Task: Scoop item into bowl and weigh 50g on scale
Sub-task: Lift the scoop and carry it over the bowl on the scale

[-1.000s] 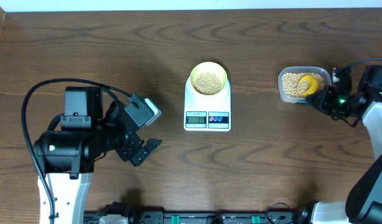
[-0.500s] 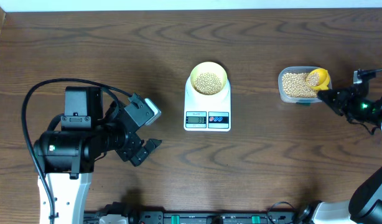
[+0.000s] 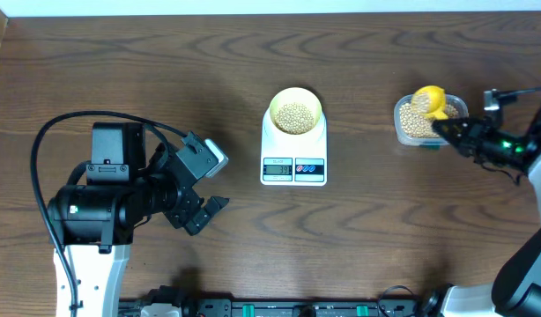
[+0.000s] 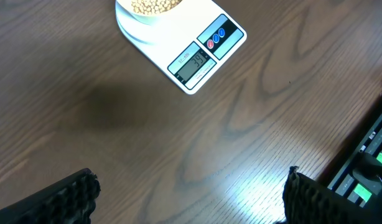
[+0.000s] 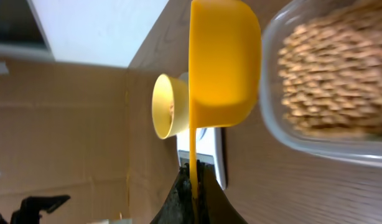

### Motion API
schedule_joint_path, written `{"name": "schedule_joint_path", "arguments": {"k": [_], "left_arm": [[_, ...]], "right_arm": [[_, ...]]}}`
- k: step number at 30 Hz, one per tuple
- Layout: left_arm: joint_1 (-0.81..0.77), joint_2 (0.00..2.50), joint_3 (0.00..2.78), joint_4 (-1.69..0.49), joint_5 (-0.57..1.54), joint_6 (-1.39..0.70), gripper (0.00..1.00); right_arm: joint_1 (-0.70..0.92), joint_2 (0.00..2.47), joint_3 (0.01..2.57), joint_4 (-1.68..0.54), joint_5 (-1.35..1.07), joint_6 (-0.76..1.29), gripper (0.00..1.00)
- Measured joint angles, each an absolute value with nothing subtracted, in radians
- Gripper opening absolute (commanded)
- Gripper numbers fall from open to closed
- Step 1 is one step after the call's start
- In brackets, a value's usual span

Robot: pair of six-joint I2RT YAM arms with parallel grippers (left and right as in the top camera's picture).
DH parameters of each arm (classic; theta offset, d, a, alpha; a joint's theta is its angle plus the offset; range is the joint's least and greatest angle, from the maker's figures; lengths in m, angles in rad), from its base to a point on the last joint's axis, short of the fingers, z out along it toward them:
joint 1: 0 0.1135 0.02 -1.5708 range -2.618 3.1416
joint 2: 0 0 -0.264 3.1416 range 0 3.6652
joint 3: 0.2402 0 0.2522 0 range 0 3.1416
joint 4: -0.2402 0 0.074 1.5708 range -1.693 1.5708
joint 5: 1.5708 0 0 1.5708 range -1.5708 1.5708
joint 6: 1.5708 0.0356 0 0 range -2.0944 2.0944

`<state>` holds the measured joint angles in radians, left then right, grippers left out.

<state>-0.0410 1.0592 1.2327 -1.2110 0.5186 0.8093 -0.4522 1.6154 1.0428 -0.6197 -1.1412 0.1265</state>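
While clenched on handle of yellow scoop [image 3: 429,99], right gripper [image 3: 448,129]: scoop head just beyond fingertips, above clear tub [image 3: 404,129] of beans [image 3: 415,118]. Pale-yellow bowl [image 3: 294,92], bean-filled, on scale [image 3: 293,167], well beyond that gripper. Idle left gripper [image 3: 207,210]: released, fingers wide apart, scale ahead.

On the desk [image 3: 165,70], the scale [image 4: 200,53] lies ahead of the left fingers [image 4: 66,196], with the bowl [image 3: 294,93] on its far end and beans [image 3: 295,115] inside. The scoop [image 5: 223,56] has its handle between the 2 right fingers [image 5: 178,199], its cup past their tips at the tub [image 3: 400,125] rim.
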Motion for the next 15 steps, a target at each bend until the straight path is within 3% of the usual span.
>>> {"name": "schedule_joint_path", "arguments": {"k": [9,15], "left_arm": [[-0.041,1.059,1.232,-1.211,0.519,0.809,0.96],[-0.041,1.059,1.233,-1.211,0.519,0.809,0.96]], "right_arm": [[-0.189,1.617,1.036,-0.321,-1.154,0.331,0.01],[-0.097,1.617,1.036,-0.251,-1.125,0.418,0.01]]}}
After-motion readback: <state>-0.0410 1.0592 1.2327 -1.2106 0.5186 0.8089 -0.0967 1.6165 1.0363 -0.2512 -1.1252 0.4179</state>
